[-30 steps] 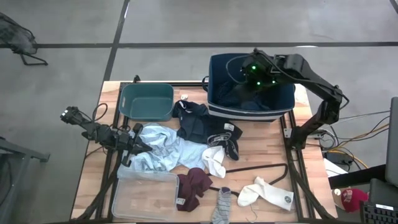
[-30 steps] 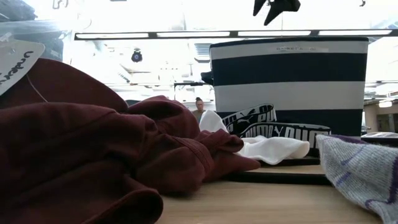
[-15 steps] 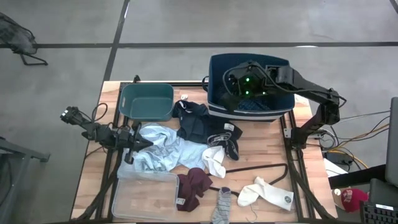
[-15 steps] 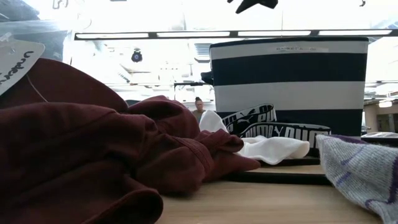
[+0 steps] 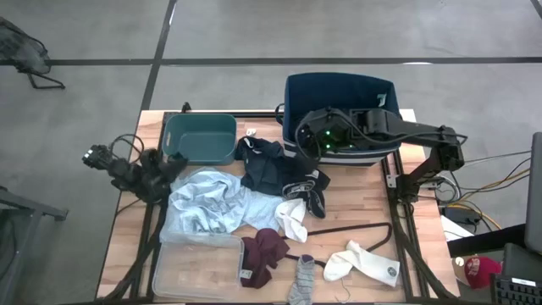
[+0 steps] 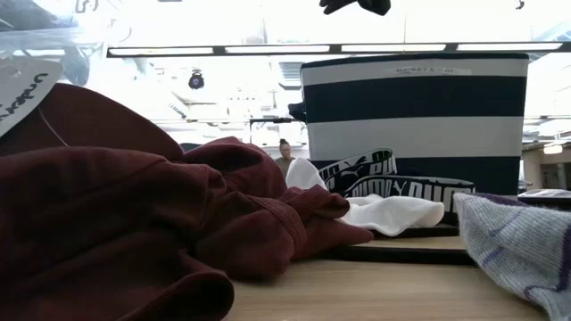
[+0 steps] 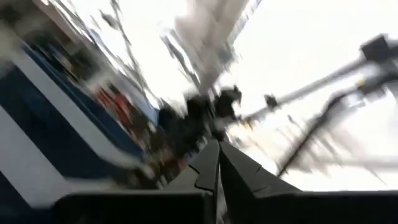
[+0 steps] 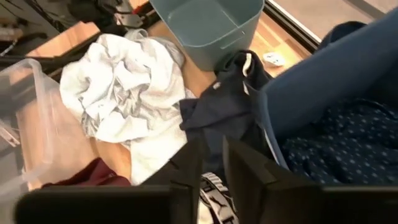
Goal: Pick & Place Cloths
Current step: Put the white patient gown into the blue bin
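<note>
Black two-finger left gripper [image 5: 155, 165], pinched shut on nothing visible, sits at the table's left edge beside the crumpled light blue shirt [image 5: 207, 199]. Dark navy clothes [image 5: 264, 165] lie mid-table just below the striped navy-and-white fabric basket [image 5: 339, 114]. Right gripper [image 5: 315, 140], fingers nearly together and empty, hovers at the basket's near rim; it should probably reopen wide before descending on the navy heap.
</note>
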`<action>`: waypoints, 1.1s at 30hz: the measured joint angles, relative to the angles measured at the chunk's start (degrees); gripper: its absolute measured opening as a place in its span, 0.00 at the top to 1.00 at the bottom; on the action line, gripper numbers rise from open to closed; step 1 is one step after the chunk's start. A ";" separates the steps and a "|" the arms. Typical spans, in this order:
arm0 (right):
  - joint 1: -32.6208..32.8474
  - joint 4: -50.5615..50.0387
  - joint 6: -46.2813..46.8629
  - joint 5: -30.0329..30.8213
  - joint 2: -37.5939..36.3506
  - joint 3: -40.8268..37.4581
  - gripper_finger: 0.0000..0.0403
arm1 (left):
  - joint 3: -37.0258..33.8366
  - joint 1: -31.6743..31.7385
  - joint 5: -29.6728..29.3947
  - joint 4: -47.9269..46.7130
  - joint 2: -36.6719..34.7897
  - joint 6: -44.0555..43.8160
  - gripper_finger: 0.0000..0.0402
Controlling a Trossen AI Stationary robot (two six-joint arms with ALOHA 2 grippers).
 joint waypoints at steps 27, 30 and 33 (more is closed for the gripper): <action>1.72 6.64 -0.39 0.00 -0.07 -2.43 0.97 | 39.83 0.22 -5.39 -41.38 26.99 -11.12 0.65; 1.72 6.64 -0.41 0.02 -0.07 -2.43 0.97 | 48.43 0.22 -5.56 -59.42 31.62 -18.26 0.55; 1.74 6.64 -0.41 0.02 -0.07 -2.43 0.97 | 54.96 0.26 -4.59 -75.23 36.05 -24.45 0.44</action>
